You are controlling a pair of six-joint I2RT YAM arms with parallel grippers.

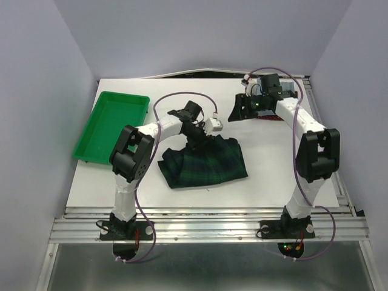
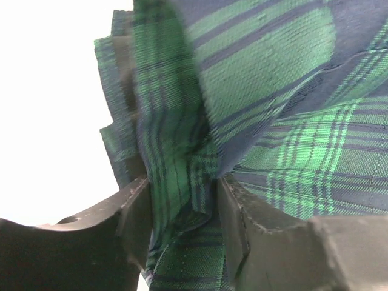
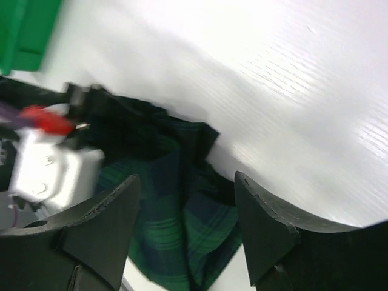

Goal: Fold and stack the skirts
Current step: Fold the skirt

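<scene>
The plaid skirt [image 1: 203, 162] lies bunched mid-frame on the table [image 1: 273, 176], with white surface showing to its right and lower left. The left claw [image 2: 182, 212] is opening on its upper edge. The right claw [image 3: 185, 188] hangs wide open at upper right, holding nothing. A tray [image 1: 109, 124] sits by the left edge.

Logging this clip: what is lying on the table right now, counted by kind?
Skirts: 3 (plaid skirt; light blue folded skirt; red dotted skirt, mostly hidden)
Trays: 1 (green tray)
Total: 4
</scene>
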